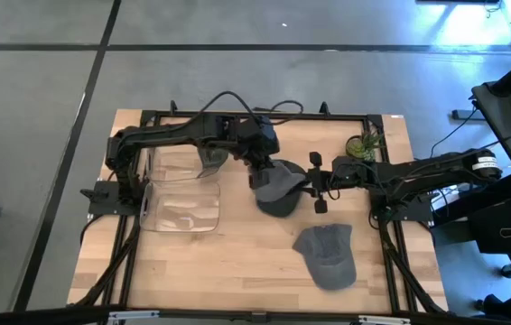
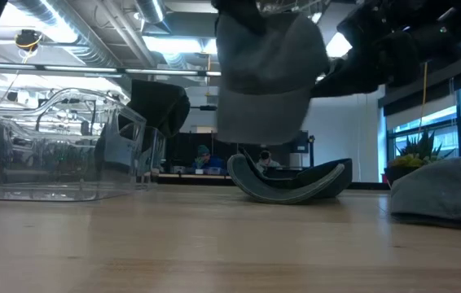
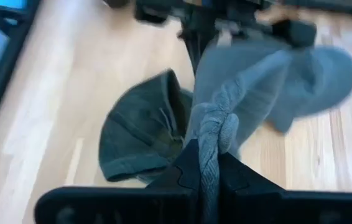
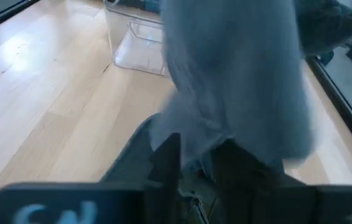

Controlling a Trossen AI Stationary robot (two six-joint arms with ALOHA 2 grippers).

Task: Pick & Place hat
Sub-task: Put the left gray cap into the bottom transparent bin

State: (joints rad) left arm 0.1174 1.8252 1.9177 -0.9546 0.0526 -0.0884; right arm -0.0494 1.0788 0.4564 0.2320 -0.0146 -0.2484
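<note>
A light grey hat (image 1: pixel 281 179) hangs in the air above the table's middle, between my two grippers; in the low view the grey hat (image 2: pixel 267 73) is clear of the wood. My left gripper (image 1: pixel 263 171) comes at it from the left and is shut on it. My right gripper (image 1: pixel 305 183) meets it from the right and is opening to let it go. Under it a dark olive hat (image 2: pixel 291 181) lies upside down, resting on its crown. A second grey cap (image 1: pixel 326 255) lies flat nearer the near edge. My left gripper (image 3: pixel 210 162) pinches a bunched, rope-like gather of the grey hat's cloth (image 3: pixel 216 124) between its two fingers, several layers. The rest of the hat (image 3: pixel 269 74) spreads away beyond the fingers, lifted clear of the table. My right gripper (image 4: pixel 198 165) has the grey hat's lower cloth (image 4: pixel 198 146) just beyond its two parted fingers, coming level from the table's right. The hat (image 4: pixel 238 81) fills the view ahead. It is off the table.
A clear plastic bin (image 1: pixel 181 194) stands on the table's left half, under my left arm. A small green plant (image 1: pixel 364 144) sits by the far right corner. Bare wood lies along the near edge, left of the second cap.
</note>
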